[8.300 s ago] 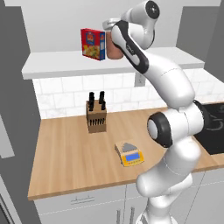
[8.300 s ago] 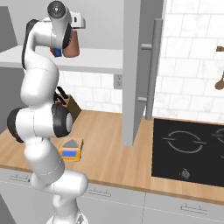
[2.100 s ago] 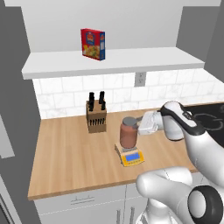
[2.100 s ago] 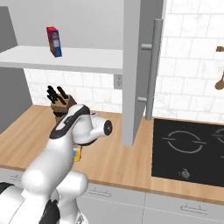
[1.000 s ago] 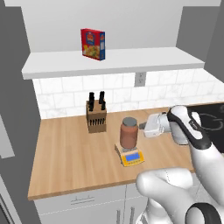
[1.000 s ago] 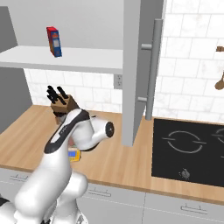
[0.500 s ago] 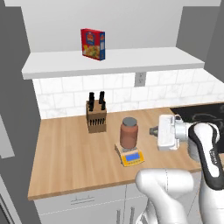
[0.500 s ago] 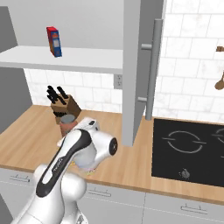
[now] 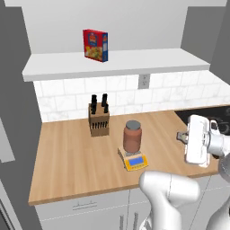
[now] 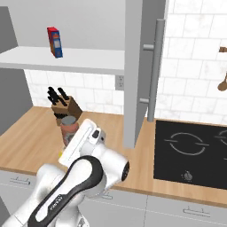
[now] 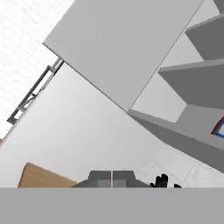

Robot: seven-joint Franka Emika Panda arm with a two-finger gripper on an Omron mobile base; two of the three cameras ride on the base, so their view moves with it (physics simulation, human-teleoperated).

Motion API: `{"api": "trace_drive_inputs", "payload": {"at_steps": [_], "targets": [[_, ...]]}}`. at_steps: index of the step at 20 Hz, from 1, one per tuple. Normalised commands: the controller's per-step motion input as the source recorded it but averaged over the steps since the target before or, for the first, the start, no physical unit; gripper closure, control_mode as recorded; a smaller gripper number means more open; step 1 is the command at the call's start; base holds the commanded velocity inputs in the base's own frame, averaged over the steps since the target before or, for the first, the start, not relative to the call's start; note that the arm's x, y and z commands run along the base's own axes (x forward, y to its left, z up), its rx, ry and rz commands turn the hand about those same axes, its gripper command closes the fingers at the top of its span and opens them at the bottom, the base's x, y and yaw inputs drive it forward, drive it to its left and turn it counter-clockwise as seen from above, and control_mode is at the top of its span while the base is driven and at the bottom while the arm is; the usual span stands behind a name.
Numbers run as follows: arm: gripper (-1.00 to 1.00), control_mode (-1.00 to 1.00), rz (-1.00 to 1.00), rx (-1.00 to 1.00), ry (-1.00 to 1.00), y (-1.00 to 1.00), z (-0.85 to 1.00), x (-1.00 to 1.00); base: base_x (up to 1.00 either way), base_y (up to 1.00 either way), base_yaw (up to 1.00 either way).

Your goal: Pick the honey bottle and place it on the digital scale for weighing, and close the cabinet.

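The honey bottle (image 9: 132, 137), a squat jar with reddish-brown contents and a grey lid, stands upright on the yellow digital scale (image 9: 134, 160) on the wooden counter; it shows again (image 10: 68, 127) partly behind my white hand. My gripper (image 9: 181, 135) hovers to the right of the jar, well apart from it. In the hand view its fingertips (image 11: 113, 177) sit together with nothing between them. The cabinet door (image 10: 141, 66) stands open, edge-on, with its long bar handle (image 10: 155, 71). The hand view looks up at this door (image 11: 127, 52) and its handle (image 11: 34, 92).
A red and blue cereal box (image 9: 95, 45) stands on the white shelf (image 9: 117, 64). A wooden knife block (image 9: 99, 119) sits by the tiled wall, left of the jar. A black cooktop (image 10: 195, 150) lies to the right. White drawers run below the counter edge.
My hand has drawn back to the right, away from the honey bottle, and turned upward. The jar stays standing on the scale.
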Motion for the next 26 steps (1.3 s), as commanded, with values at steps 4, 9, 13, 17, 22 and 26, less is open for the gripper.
{"api": "trace_drive_inputs", "payload": {"at_steps": [4, 9, 13, 17, 22, 26], "targets": [[1.0, -1.0, -0.07, 0.18, -0.37, -0.81, 0.4, -0.67, 0.0, 0.0, 0.0], [1.0, -1.0, -0.08, 0.19, -0.21, -0.73, 0.17, -0.37, 0.0, 0.0, 0.0], [1.0, -1.0, -0.09, 0.18, -0.01, -0.87, 0.0, 0.0, 0.0, 0.0, 0.0], [1.0, -1.0, -0.11, 0.19, 0.0, -0.96, 0.0, 0.0, 0.0, 0.0, 0.0], [1.0, -1.0, -0.11, 0.23, 0.0, -1.0, 0.04, 0.0, 0.0, 0.0, 0.0], [1.0, -1.0, -0.16, 0.13, 0.16, -1.0, 0.0, 0.22, 0.0, 0.0, 0.0]]}}
